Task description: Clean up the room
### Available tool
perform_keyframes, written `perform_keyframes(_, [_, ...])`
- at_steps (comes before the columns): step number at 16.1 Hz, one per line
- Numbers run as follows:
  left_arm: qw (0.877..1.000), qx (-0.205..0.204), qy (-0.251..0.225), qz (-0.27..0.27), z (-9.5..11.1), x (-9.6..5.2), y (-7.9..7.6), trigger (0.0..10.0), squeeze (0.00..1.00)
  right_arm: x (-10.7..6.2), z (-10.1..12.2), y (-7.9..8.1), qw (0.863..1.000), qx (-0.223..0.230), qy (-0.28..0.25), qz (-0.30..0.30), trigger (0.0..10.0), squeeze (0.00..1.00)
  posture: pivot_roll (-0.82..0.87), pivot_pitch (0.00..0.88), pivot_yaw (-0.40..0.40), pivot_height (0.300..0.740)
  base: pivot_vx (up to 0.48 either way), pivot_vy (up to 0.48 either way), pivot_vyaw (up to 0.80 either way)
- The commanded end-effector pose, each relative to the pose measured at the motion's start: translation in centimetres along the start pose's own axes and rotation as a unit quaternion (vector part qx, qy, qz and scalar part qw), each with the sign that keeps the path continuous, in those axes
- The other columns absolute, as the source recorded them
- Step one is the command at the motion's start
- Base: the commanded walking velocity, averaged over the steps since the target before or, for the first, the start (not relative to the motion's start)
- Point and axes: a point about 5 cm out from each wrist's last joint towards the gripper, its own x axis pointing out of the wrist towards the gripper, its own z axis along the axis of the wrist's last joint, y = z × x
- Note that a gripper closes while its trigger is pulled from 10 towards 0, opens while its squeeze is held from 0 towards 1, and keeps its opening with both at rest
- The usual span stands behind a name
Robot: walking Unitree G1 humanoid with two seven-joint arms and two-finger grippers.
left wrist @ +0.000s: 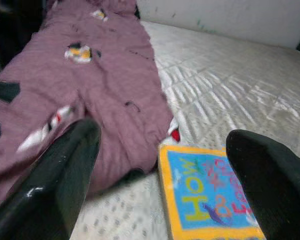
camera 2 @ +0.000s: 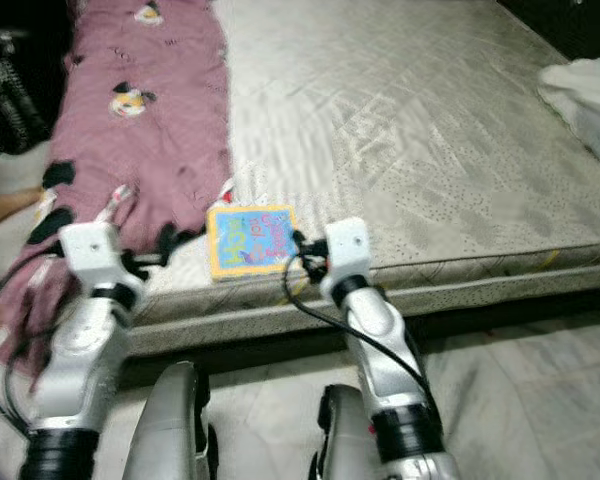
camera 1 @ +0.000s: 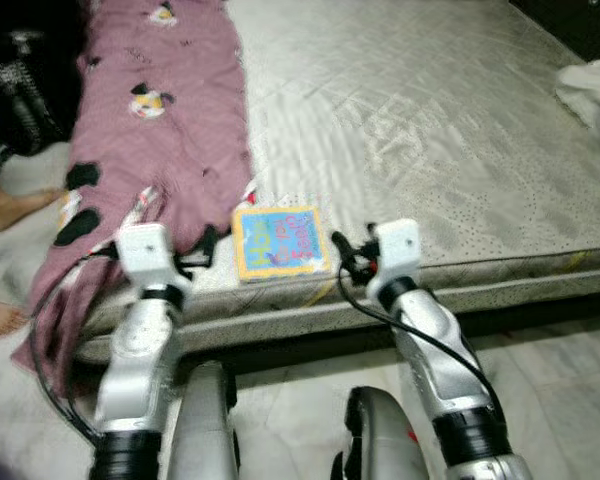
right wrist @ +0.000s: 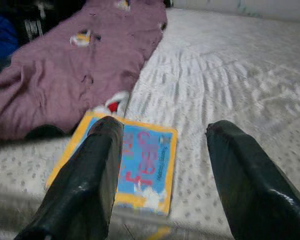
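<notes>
A colourful picture book (camera 1: 279,241) lay flat near the front edge of a bare grey mattress (camera 1: 430,130), its left side just beside a purple patterned blanket (camera 1: 155,120) draped over the bed's left edge. The left gripper (left wrist: 160,170) and right gripper (right wrist: 162,165) hovered on either side, both spread wide and empty, seemingly lined up to take the book. A person's bare feet (camera 1: 10,210) stood on the floor to the left.
</notes>
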Motion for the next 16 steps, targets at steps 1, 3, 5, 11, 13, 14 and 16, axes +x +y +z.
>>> perform_keyframes(1, [1.000,-0.006,0.001,-0.017,-0.10,0.10,-0.97,10.0,0.00,-0.29,-0.40,-0.68,1.000,-0.007,0.009,-0.008,10.0,0.00,0.03,0.106,-0.036,0.608,0.307,0.000,0.00])
perform_keyframes(3, [1.000,-0.006,0.001,-0.018,-0.13,0.14,-1.01,10.0,0.00,-0.24,-0.42,-0.72,1.000,-0.007,0.009,-0.007,10.0,0.00,0.03,0.102,-0.037,0.608,0.309,0.000,0.00])
perform_keyframes(5, [1.000,-0.006,0.002,-0.019,-0.16,0.16,-1.02,10.0,0.00,-0.21,-0.42,-0.69,1.000,-0.009,0.009,-0.007,10.0,0.00,0.03,0.095,-0.036,0.608,0.309,0.000,0.00])
perform_keyframes(11, [1.000,-0.008,0.009,-0.019,-0.40,0.19,-1.25,10.0,0.00,-0.23,-0.57,-0.62,1.000,-0.010,0.010,-0.004,10.0,0.00,0.03,0.085,-0.035,0.608,0.046,0.000,0.00])
perform_keyframes(13, [1.000,-0.011,0.012,-0.018,-0.49,0.22,-1.32,10.0,0.00,-0.25,-0.60,-0.57,1.000,-0.011,0.010,-0.003,10.0,0.00,0.03,0.084,-0.035,0.608,0.000,0.000,0.00])
perform_keyframes(14, [1.000,-0.010,0.015,-0.012,-0.56,0.23,-1.29,10.0,0.00,-0.29,-0.60,-0.49,1.000,-0.011,0.008,0.001,10.0,0.00,0.03,0.084,-0.035,0.598,0.000,0.000,0.00])
perform_keyframes(16, [1.000,-0.012,0.015,-0.003,-0.57,0.32,-1.17,10.0,0.00,-0.31,-0.62,-0.49,1.000,-0.011,0.009,0.002,10.0,0.00,0.03,0.086,-0.036,0.572,0.000,0.000,0.00])
